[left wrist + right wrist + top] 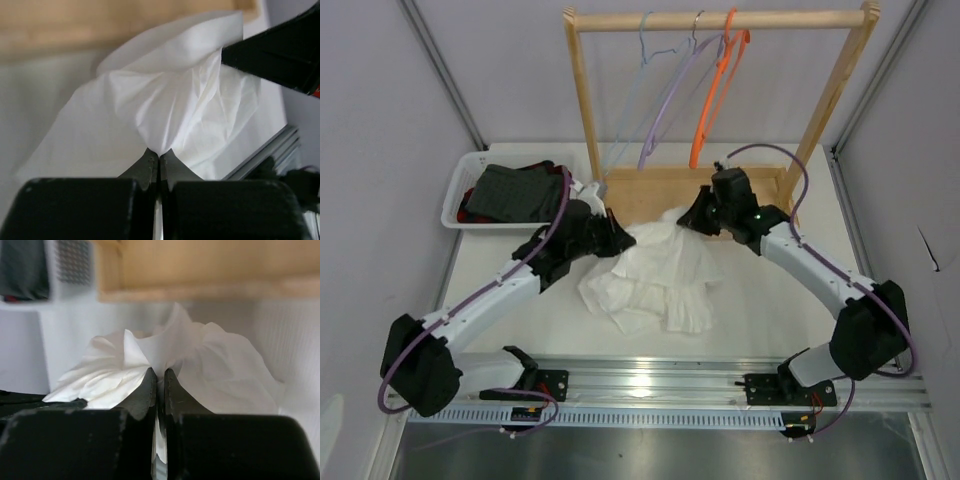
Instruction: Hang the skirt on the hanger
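Observation:
The white crinkly skirt (655,275) is held up off the table between both grippers. My left gripper (620,237) is shut on its left upper edge; the cloth (175,105) rises from between the closed fingers. My right gripper (692,216) is shut on the skirt's right upper edge, with cloth (210,365) pinched between its fingers. The orange hanger (715,90) hangs by its hook from the wooden rail at the back, well apart from both grippers.
A wooden rack (820,120) with a base board stands at the back. A lilac hanger (670,100) and a pale blue wire hanger (638,85) hang left of the orange one. A white basket (460,185) at back left holds dark grey and red clothes.

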{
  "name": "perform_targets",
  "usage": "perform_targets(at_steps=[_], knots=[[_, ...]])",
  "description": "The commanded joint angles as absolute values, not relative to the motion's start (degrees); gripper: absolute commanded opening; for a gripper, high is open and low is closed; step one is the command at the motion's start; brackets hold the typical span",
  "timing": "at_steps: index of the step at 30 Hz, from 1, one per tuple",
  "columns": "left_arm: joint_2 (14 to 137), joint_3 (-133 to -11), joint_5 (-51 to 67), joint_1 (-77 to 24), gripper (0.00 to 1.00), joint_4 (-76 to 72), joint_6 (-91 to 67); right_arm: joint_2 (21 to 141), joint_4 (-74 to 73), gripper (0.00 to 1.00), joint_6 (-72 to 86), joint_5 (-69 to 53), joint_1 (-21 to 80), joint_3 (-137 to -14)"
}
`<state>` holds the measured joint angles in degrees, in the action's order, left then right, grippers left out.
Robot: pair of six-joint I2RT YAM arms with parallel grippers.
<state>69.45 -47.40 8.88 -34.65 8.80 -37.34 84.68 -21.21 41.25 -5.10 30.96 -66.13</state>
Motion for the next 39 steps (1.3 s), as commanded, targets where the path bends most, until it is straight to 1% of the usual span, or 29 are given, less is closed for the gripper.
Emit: perform_targets(at_steps=[1, 3, 6, 9, 10, 11, 12, 13, 14, 15, 16, 18, 19, 20, 21, 24, 25, 27, 29, 31, 32, 33, 34, 35, 37, 38, 39], knots=[[64.6, -55.8, 6.9, -32.7, 0.00, 9.0, -32.3, 79.1, -23.1, 0.00, 37.4, -2.3, 28.3, -74.7], [64.2, -58.2, 7.1, -32.8, 0.00, 9.8, -31.6, 78.7, -25.0, 0.00, 35.6, -1.9, 28.3, -78.7], [61.8, -56.0, 7.8, -33.3, 0.00, 9.5, -31.6, 76.3, -25.8, 0.00, 34.3, -1.4, 29.0, -78.0], [59.9, -49.4, 7.6, -34.3, 0.00, 10.3, -33.4, 73.0, -25.9, 0.00, 33.8, -1.1, 30.5, -71.4], [59.8, -43.7, 7.9, -34.8, 0.00, 9.8, -35.5, 72.3, -25.8, 0.00, 34.3, -1.1, 30.9, -69.1], [59.3, -41.5, 7.6, -36.8, 0.00, 8.9, -36.5, 70.6, -25.6, 0.00, 34.5, -0.8, 32.6, -66.6], [59.2, -39.7, 5.6, -38.2, 0.07, 8.3, -38.6, 69.6, -25.2, 0.01, 35.2, 0.3, 33.7, -60.8], [59.3, -34.5, 4.7, -40.6, 0.15, 7.3, -39.7, 68.7, -23.9, 0.05, 36.4, 2.2, 34.9, -57.7], [59.8, -33.1, 4.3, -41.5, 0.20, 6.5, -40.6, 67.3, -23.1, 0.08, 37.3, 3.2, 35.8, -54.6], [60.0, -31.7, 4.2, -42.1, 0.30, 5.6, -42.8, 66.7, -22.5, 0.10, 38.4, 3.6, 37.4, -49.2], [59.9, -29.2, 4.0, -43.0, 0.39, 4.8, -43.8, 66.2, -21.4, 0.15, 39.4, 4.3, 38.2, -46.7], [58.5, -26.2, 4.1, -43.4, 0.52, 2.6, -44.7, 64.5, -20.8, 0.26, 41.8, 5.9, 41.4, -42.8], [57.6, -26.1, 3.5, -43.5, 0.55, 2.7, -44.6, 63.8, -20.9, 0.42, 42.4, 8.5, 42.4, -40.4], [55.6, -26.8, 3.3, -43.6, 0.60, 3.5, -43.6, 62.1, -21.4, 0.48, 43.6, 10.0, 43.6, -39.5], [54.5, -27.1, 3.2, -43.5, 0.62, 4.1, -42.9, 61.3, -21.7, 0.58, 43.9, 11.1, 45.1, -38.9], [51.6, -30.9, 2.4, -43.5, 0.65, 8.0, -40.4, 58.5, -24.8, 0.69, 44.2, 13.6, 45.9, -38.1], [51.2, -31.8, 2.2, -43.6, 0.65, 9.0, -39.7, 58.0, -25.6, 0.70, 44.1, 14.6, 45.8, -38.7], [50.8, -35.5, 1.8, -43.5, 0.66, 11.5, -38.4, 57.0, -28.2, 0.73, 44.2, 15.6, 45.8, -39.5], [51.9, -38.2, 2.4, -43.5, 0.66, 11.9, -37.3, 55.2, -29.6, 0.74, 44.5, 17.2, 45.9, -41.1], [56.5, -42.5, 2.8, -43.6, 0.66, 11.9, -35.7, 54.1, -30.5, 0.75, 44.8, 18.5, 45.7, -42.1], [58.7, -43.6, 3.3, -43.5, 0.64, 11.8, -35.1, 54.3, -30.4, 0.74, 44.8, 19.3, 45.5, -42.8], [60.8, -46.6, 3.5, -43.5, 0.63, 10.8, -34.7, 54.8, -31.3, 0.72, 44.7, 19.5, 45.2, -43.3], [65.5, -47.8, 3.2, -43.7, 0.63, 10.5, -34.2, 56.7, -32.0, 0.70, 45.0, 19.6, 44.4, -44.0], [68.0, -48.9, 1.8, -43.8, 0.61, 10.4, -33.1, 57.6, -32.7, 0.66, 45.3, 20.4, 44.2, -45.4], [72.8, -54.8, 0.5, -44.0, 0.60, 10.5, -31.2, 59.1, -34.7, 0.63, 46.4, 21.4, 44.1, -46.1], [77.7, -56.5, 0.3, -44.2, 0.57, 11.1, -29.4, 59.8, -34.9, 0.61, 46.6, 21.5, 43.9, -46.1], [79.9, -61.0, -1.8, -44.4, 0.56, 11.5, -28.6, 59.9, -34.6, 0.58, 46.8, 20.9, 43.8, -45.7]])
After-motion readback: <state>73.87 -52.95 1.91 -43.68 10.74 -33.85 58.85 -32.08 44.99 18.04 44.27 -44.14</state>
